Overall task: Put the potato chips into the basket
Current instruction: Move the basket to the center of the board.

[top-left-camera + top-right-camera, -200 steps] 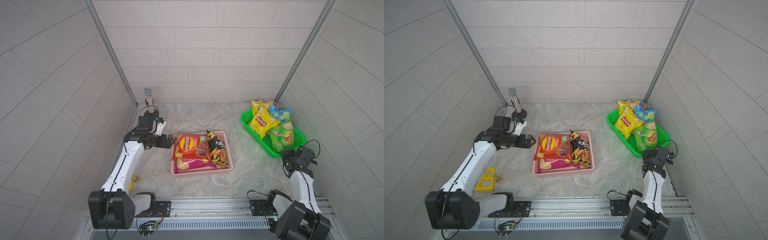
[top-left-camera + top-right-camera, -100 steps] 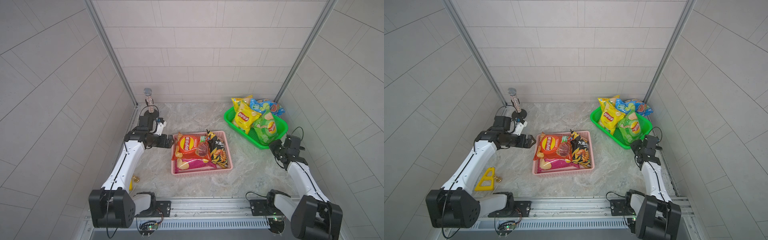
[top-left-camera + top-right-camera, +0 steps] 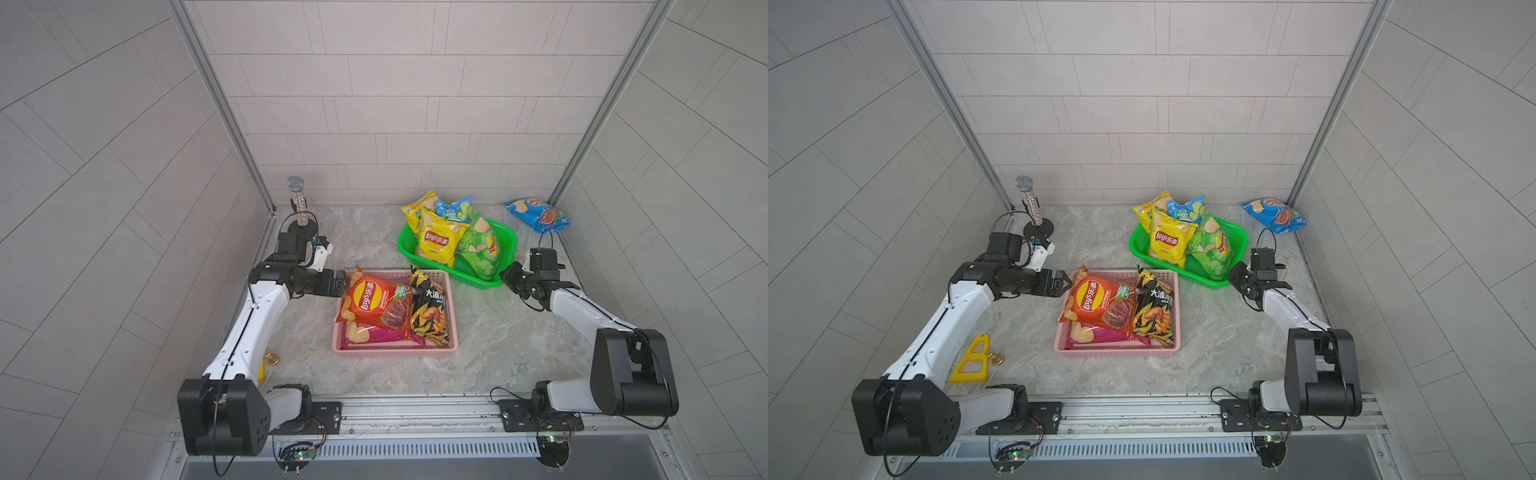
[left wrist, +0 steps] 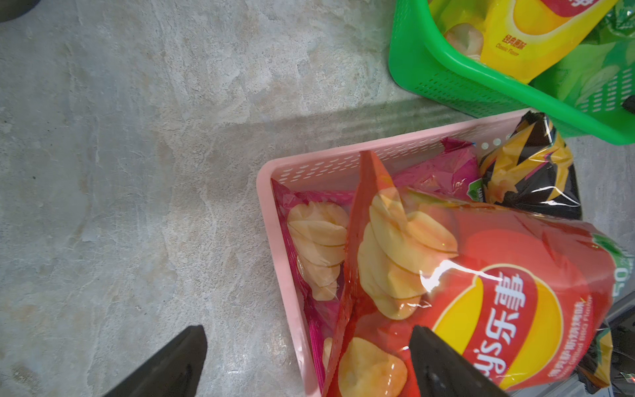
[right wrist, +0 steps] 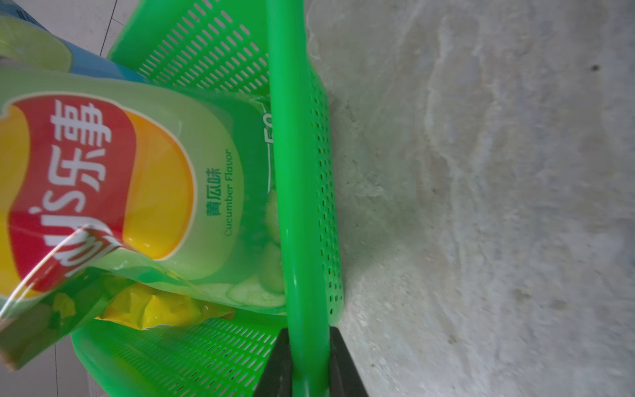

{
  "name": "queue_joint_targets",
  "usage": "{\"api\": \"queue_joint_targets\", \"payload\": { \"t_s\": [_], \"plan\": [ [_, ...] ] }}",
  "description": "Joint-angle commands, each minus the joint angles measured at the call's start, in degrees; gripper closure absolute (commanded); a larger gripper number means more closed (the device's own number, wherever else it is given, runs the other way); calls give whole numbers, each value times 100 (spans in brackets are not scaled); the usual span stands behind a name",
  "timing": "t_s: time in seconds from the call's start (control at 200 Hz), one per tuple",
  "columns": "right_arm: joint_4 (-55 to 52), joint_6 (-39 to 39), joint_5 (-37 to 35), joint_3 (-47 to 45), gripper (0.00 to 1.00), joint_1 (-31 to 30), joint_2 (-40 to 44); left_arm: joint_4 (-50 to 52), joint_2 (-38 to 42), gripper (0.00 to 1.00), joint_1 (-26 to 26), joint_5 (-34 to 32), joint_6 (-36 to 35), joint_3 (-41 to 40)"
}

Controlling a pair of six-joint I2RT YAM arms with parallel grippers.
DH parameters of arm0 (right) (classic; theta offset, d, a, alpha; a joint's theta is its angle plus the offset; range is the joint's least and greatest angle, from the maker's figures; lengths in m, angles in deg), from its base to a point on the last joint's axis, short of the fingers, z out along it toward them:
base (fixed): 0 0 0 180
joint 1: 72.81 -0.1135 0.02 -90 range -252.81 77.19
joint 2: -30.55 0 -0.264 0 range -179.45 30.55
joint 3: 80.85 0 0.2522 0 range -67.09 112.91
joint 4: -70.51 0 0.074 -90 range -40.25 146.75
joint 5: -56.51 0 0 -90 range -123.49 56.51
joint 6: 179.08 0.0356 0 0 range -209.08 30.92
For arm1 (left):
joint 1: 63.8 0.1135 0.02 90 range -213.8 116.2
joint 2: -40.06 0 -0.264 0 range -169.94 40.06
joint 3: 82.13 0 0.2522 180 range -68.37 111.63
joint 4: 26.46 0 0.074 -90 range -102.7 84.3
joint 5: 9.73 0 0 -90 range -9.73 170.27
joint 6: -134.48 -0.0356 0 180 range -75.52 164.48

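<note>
Lay's logo: red bag (image 3: 368,297); "Cucumber Flavor": green bag (image 5: 154,172), inside green basket (image 5: 299,172).

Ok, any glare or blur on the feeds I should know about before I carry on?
Left wrist view: sharp, with a white glare streak on the orange-red bag. Right wrist view: soft and smeared, green basket rim and table texture both blurred. Both top views: crisp, evenly lit.

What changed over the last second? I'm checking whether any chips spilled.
The right hand, shut on the rim of the green basket, dragged it toward the pink basket. One blue bag slid off and lies by the back corner. The left hand, open by the orange-red bag, stayed put; the pink basket shifted a little to the left.
</note>
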Motion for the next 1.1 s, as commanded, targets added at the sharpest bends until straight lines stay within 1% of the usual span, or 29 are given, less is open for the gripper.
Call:
{"api": "queue_joint_targets", "payload": {
  "t_s": [0.0,0.08,0.125,0.23,0.295,0.36,0.445,0.545,0.645,0.725,0.976,1.091],
  "plan": [
    [240,-251,-253,350,100,-52,-418,30,-10,0,14,46,-52,-74],
    [232,-307,-335,692,100,-49,-771,27,-9,0,14,51,-52,-74],
    [220,-332,-349,889,91,-55,-948,28,-12,0,17,54,-52,-74],
    [31,-466,-359,1322,62,-52,-1179,34,-38,0,22,50,-44,-74],
    [-135,-564,-485,1445,50,-53,-1101,35,-44,0,16,46,-43,-74],
    [-288,-648,-697,1491,43,13,-948,27,-31,0,12,15,-51,-74],
    [-344,-599,-727,1442,39,289,-729,11,0,0,16,-31,-52,-70],
    [-367,-457,-690,1400,39,726,-562,-8,20,0,16,-52,-43,-83],
    [-376,-279,-649,1511,38,1048,-636,-16,-11,0,16,-69,-43,-77],
    [-367,-66,-793,1658,38,1208,-824,-33,-46,0,15,-120,-44,-81],
    [-280,875,-1566,2382,36,1271,-1781,-34,-141,0,16,-202,-43,-83],
    [-143,1263,-1746,2781,35,1239,-2211,-10,-202,0,14,-192,-43,-74]
  ]
}}
